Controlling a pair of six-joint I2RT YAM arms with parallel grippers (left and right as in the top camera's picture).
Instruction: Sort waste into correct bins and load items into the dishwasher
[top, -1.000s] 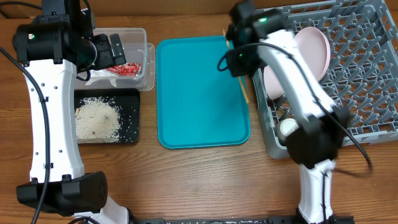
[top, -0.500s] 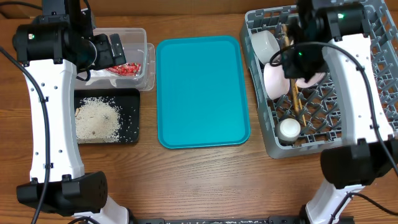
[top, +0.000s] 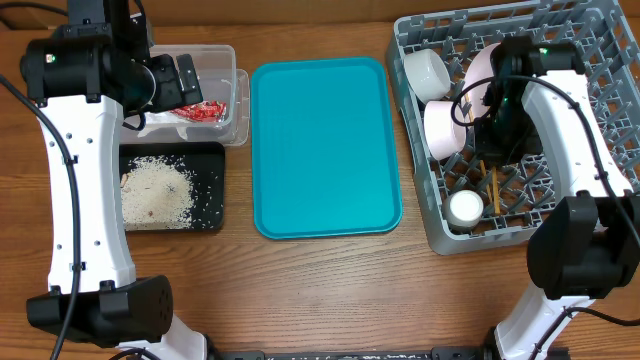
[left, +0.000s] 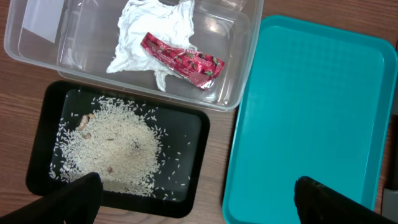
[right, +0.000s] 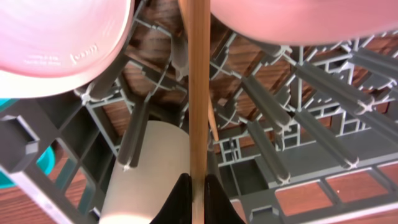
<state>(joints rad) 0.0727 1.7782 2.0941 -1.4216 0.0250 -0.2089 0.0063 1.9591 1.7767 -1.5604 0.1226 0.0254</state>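
Pink plates crowd both sides, grey rack pegs and a white cup sit just beneath, and your right gripper is pinched on the chopstick, slim, straight, pale wood, down inside that rack, while your left gripper hangs spread wide by the clear tub.

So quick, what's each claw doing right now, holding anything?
Left gripper: open, holding nothing.
Right gripper: closed on a wooden chopstick.
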